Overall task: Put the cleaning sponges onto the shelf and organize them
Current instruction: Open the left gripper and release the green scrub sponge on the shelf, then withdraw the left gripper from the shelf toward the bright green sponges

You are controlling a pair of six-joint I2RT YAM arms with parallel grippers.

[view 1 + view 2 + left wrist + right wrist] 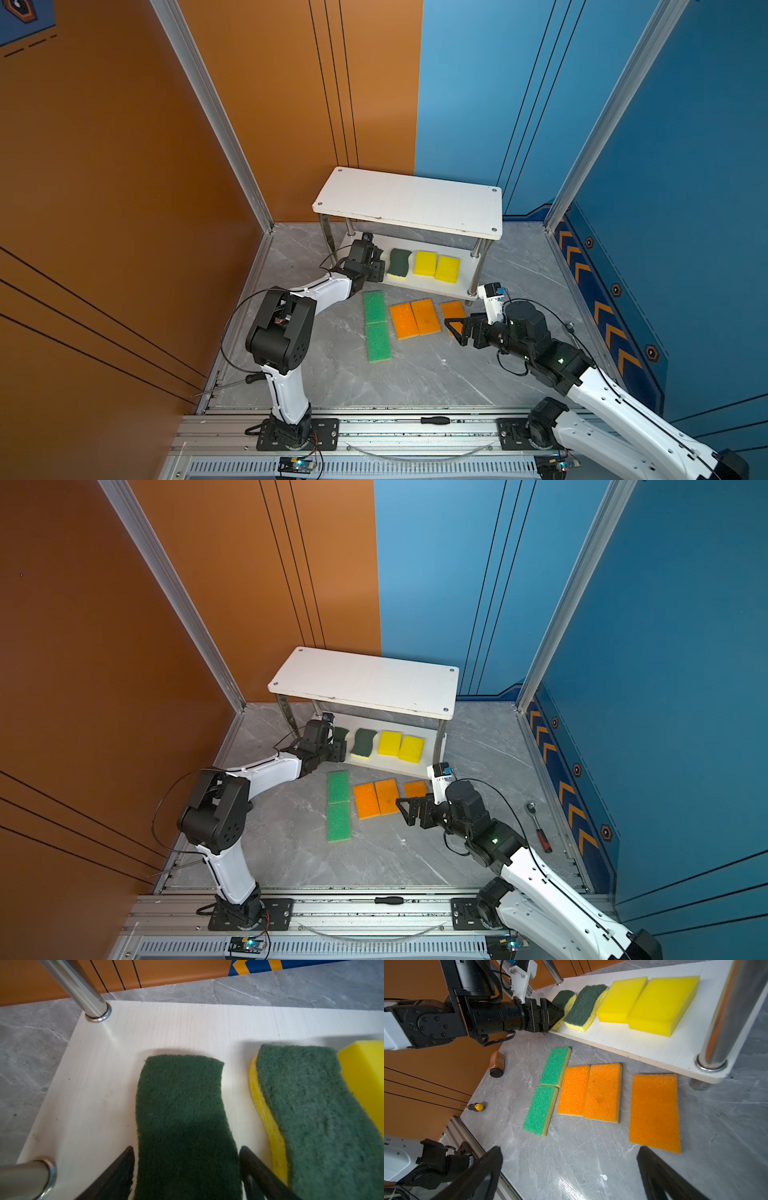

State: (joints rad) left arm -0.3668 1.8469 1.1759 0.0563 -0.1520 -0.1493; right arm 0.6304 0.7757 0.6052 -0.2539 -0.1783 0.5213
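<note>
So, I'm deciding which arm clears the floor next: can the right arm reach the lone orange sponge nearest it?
Probably yes. The right arm hovers, jaws open, right by that orange sponge, which lies flat and uncovered on the floor. The shelf corner sits close beside it.

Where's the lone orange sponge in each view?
In a top view: lone orange sponge right of centre, part-hidden by the right gripper.
In a top view: sponge just right of centre.
Left wrist: not in view.
Right wrist: sponge right of centre, large.
Landmark in all four: plain yellow sponge beside the dark-green sponge.
</note>
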